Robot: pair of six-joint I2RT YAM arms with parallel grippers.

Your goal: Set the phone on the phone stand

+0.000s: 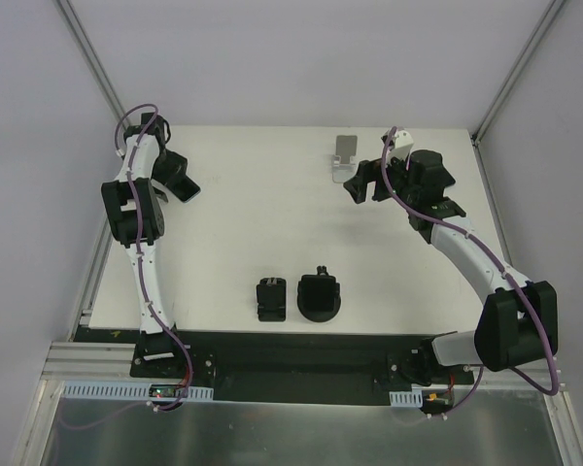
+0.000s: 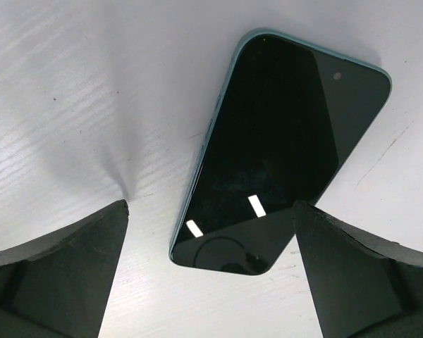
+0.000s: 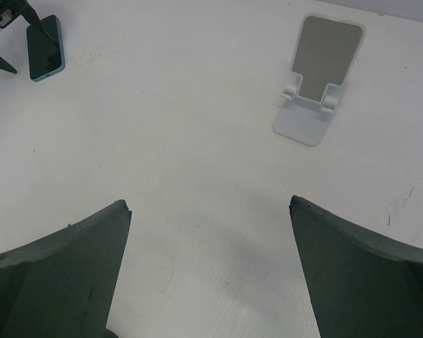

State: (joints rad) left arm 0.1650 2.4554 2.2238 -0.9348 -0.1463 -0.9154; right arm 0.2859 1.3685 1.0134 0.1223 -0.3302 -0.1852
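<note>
Left pincer [image 2: 210, 205] hangs wide open over the phone [image 2: 275, 155]; nothing is held.
The phone lies flat, dark glass up, at the desk's [image 1: 262, 214] ten o'clock, well apart from the phone stand [image 1: 345, 155] at one o'clock, near which the right pincer [image 1: 364, 184] sits open and empty. The phone looks stiff, thin and probably slippery, so it is best pinched gently across its long teal edges, since it lies flush on the desk.
</note>
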